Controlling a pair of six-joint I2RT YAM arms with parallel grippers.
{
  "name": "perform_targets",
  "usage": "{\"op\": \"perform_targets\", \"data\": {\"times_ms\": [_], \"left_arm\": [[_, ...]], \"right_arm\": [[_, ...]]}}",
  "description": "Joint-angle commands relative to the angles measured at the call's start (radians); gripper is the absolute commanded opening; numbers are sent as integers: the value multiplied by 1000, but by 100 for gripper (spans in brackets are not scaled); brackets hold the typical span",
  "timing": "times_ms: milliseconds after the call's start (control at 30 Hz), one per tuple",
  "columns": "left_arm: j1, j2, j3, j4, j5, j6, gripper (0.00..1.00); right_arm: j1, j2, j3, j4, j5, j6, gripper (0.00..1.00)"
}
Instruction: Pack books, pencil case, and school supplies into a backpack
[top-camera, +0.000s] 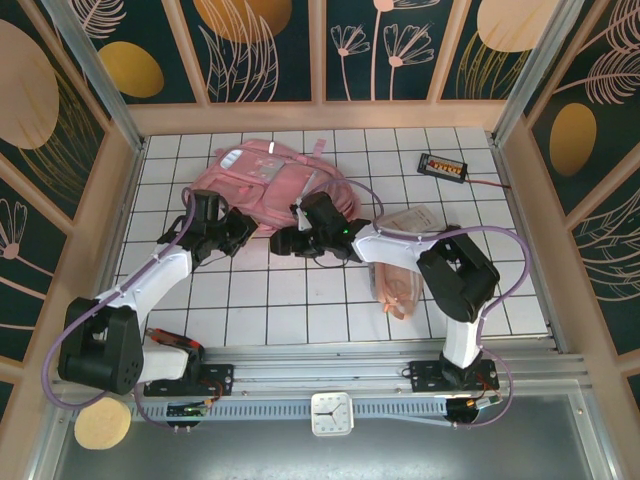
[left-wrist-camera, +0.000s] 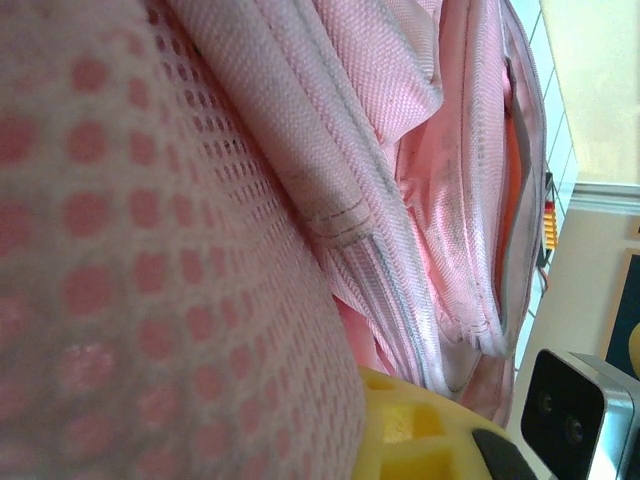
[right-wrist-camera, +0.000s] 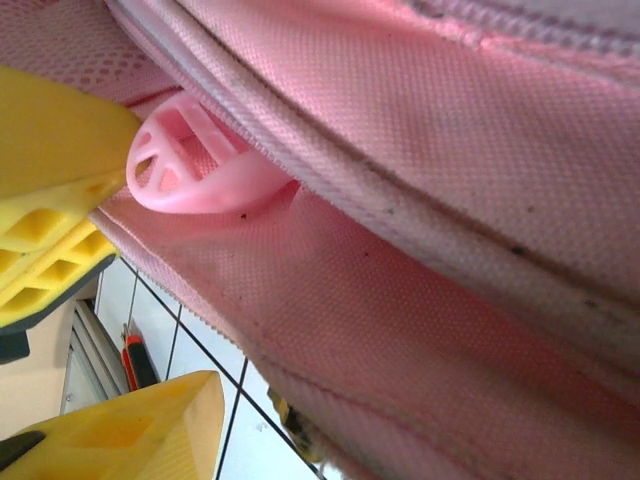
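The pink backpack (top-camera: 265, 180) lies at the back middle of the tiled table. My left gripper (top-camera: 240, 232) is at its near left edge, shut on the backpack's pink mesh fabric (left-wrist-camera: 150, 250), which presses against one yellow finger (left-wrist-camera: 425, 430). My right gripper (top-camera: 283, 242) is at the backpack's near edge and open, its yellow fingers (right-wrist-camera: 60, 200) apart beside a pink zipper pull (right-wrist-camera: 190, 165). The pale-pink pencil case (top-camera: 395, 285) lies on the table to the right. The clear school supplies packet (top-camera: 412, 218) lies behind it. The books are hidden.
A small black device (top-camera: 443, 166) with orange dots and a wire sits at the back right. A red-handled tool (top-camera: 170, 338) lies by the left arm's base. Wooden walls enclose the table on three sides. A white clock (top-camera: 332, 413) rests on the near rail.
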Motion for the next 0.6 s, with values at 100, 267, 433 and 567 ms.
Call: {"op": "perform_targets", "data": {"times_ms": [100, 267, 433, 567], "left_arm": [[-10, -58, 28, 50, 37, -31, 0], [-14, -56, 25, 60, 37, -39, 0], [-24, -55, 39, 50, 34, -41, 0], [-29, -59, 38, 51, 21, -50, 0]], "right_arm": [[-12, -9, 19, 102, 64, 32, 47], [-18, -23, 7, 97, 90, 54, 40], [-28, -34, 0, 64, 141, 106, 27], [-28, -50, 20, -15, 182, 106, 0]]}}
